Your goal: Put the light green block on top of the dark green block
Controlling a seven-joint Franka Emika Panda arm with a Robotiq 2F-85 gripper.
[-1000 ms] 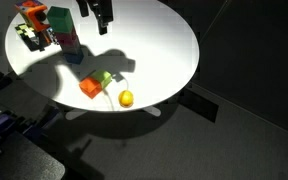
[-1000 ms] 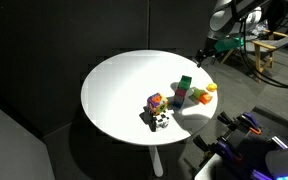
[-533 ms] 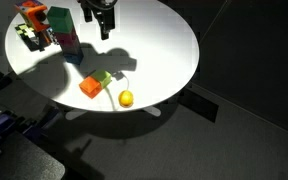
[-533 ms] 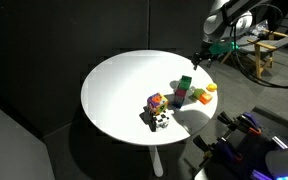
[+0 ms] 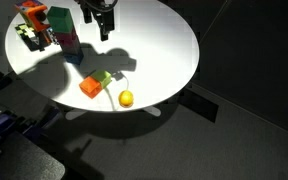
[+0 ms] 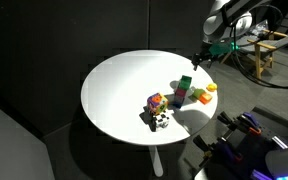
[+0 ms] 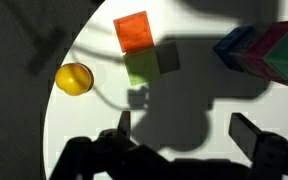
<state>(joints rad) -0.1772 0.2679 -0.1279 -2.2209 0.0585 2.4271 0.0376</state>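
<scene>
Pale lime, the small light green cube [image 5: 103,78] sits low-centre on the round white table [image 5: 164,40]. It seems to touch the orange-red cube [image 5: 89,88] at its lower left, though shadow makes the contact hard to judge. A yellow ball [image 5: 126,98] lies near them, toward the table's lower edge. At the upper left of the frame the dark teal-green cube [image 5: 60,20] tops a tower of coloured blocks [image 5: 68,40], with a cluster of small toys [image 5: 29,30] just beside it. The black Robotiq gripper [image 5: 103,28] hangs over the table at top centre, well apart from the lime cube, its 2 fingers [image 7: 249,132] spread wide and holding nothing.
</scene>
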